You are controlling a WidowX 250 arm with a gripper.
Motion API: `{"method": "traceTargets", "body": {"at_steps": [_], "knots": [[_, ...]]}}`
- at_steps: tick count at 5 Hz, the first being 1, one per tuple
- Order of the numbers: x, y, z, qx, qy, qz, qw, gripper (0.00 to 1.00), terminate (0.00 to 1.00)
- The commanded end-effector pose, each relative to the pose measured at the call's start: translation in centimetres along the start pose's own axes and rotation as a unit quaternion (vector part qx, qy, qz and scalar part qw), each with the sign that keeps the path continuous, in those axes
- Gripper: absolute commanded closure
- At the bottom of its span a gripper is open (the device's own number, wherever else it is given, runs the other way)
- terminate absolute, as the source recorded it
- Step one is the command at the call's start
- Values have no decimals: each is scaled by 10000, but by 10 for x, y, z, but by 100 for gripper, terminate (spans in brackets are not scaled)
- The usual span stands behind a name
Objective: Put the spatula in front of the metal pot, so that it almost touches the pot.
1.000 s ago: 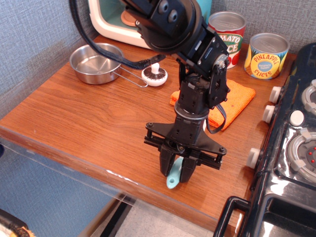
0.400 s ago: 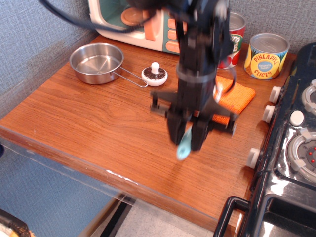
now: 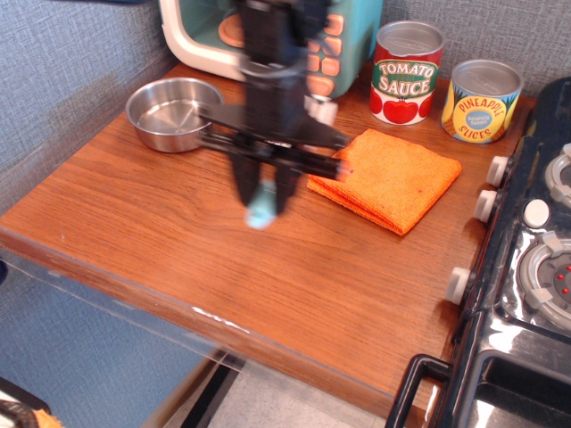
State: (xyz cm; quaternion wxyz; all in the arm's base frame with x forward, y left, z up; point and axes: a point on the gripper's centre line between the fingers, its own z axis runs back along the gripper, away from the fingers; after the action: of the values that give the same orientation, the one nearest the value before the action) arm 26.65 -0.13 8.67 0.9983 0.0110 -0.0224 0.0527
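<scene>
My gripper hangs over the middle of the wooden table, blurred by motion, fingers pointing down. It is shut on the spatula; only the light blue handle end shows below the fingers, and the white blade sticks out behind the gripper, partly in view. The spatula is held above the table. The metal pot stands at the back left, shallow and shiny, its wire handle hidden behind my arm. The gripper is to the right of the pot and nearer the front.
An orange cloth lies to the right of the gripper. A tomato sauce tin and a pineapple tin stand at the back right. A toy oven stands behind the arm. A black stove borders the right edge.
My gripper has lifted the spatula from the table's front edge and carried it left and back, toward the pot. The arm now hides the white mushroom-like toy and the pot's handle.
</scene>
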Motion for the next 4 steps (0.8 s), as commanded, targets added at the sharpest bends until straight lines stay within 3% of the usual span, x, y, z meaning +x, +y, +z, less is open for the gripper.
{"method": "traceTargets", "body": {"at_steps": [1, 2, 4], "knots": [[-7, 73, -10, 305, -119, 262, 9991, 100, 0], [-8, 89, -31, 533, 16, 464, 9975, 100, 0], [5, 106, -61, 567, 294, 331, 9974, 100, 0]]}}
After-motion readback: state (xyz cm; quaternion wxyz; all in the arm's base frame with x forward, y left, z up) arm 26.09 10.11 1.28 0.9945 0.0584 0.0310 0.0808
